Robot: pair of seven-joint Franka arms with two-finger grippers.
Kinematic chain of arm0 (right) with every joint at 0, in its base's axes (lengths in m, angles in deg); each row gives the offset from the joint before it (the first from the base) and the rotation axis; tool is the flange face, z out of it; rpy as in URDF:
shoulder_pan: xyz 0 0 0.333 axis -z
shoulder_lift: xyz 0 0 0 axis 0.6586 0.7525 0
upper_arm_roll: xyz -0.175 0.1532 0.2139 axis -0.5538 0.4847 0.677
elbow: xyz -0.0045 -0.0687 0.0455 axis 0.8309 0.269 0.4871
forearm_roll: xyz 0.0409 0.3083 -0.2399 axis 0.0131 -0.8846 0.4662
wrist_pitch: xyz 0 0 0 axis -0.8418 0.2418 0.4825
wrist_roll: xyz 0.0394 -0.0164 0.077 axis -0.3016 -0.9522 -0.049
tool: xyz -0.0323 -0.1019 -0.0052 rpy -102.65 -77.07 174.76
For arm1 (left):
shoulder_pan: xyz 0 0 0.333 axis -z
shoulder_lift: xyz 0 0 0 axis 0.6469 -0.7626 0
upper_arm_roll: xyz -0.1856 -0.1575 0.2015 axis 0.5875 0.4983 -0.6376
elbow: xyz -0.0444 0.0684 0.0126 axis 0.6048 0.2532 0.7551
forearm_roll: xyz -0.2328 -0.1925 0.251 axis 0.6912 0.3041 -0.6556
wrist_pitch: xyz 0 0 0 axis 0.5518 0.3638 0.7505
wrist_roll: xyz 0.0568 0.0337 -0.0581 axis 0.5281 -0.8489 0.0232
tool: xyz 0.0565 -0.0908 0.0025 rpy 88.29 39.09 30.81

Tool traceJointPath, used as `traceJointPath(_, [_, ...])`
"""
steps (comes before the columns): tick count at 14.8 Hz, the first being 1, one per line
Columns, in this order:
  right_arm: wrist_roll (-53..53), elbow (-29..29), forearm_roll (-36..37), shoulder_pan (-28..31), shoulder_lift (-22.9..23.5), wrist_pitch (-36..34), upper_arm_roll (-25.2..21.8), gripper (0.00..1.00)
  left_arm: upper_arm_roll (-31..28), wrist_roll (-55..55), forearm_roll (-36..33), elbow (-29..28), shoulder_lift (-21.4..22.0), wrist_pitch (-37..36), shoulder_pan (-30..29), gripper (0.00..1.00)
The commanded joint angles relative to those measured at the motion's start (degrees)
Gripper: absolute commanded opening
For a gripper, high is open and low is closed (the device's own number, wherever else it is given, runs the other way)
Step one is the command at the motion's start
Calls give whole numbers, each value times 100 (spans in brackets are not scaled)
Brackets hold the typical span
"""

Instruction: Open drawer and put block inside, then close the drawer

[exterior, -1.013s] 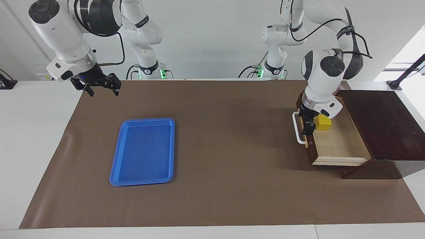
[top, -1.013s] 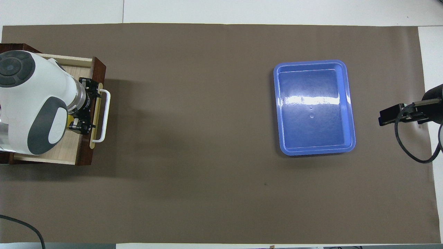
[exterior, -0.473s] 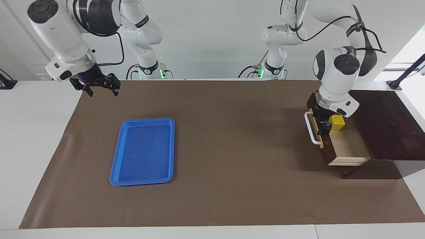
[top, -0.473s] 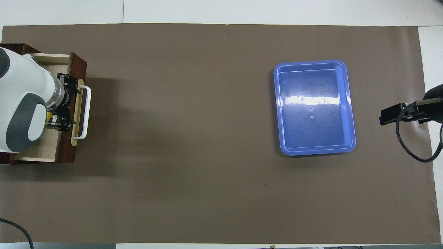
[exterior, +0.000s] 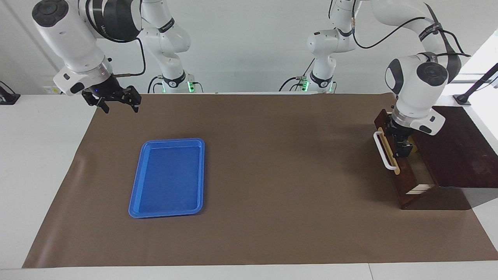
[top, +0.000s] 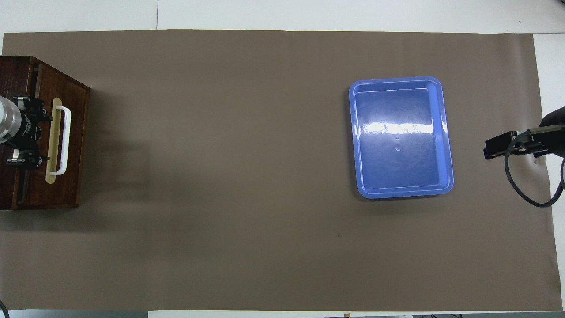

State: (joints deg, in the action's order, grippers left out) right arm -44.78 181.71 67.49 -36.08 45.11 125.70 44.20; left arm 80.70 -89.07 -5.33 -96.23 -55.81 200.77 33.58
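The drawer (exterior: 404, 182) of the dark brown box (exterior: 455, 147) stands at the left arm's end of the table, pushed almost fully in. Only a narrow strip of its pale interior shows. Its white bar handle (exterior: 383, 155) faces the middle of the table and also shows in the overhead view (top: 64, 140). My left gripper (exterior: 402, 149) is down at the top edge of the drawer front, just on the box's side of the handle; it also shows in the overhead view (top: 24, 137). The yellow block is hidden. My right gripper (exterior: 120, 107) is open and empty, waiting in the air over the middle of the mat's edge at the right arm's end.
A flat blue tray (exterior: 169, 177) lies empty on the brown mat (exterior: 272, 175) toward the right arm's end, also seen in the overhead view (top: 401, 137). White table surface borders the mat.
My left gripper has moved toward the box with the drawer front. The drawer has slid from wide open to almost shut, and the yellow block has gone out of sight. The right arm has stayed put.
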Motion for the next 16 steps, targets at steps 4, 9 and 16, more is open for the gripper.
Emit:
traceJointPath(4, [-105, -54, 91, 130, 0, -78, 75, 100, 34, 269, -144, 2, 15, 69, -310, 100])
traceJointPath(9, [-105, -54, 82, 68, -18, -96, 75, 100, 60, 631, -100, 405, 6, -132, -181, 100])
traceJointPath(16, [-113, -63, 82, 86, -18, -87, 75, 100, 139, 3227, 920, 1382, 533, -2047, 582, 100])
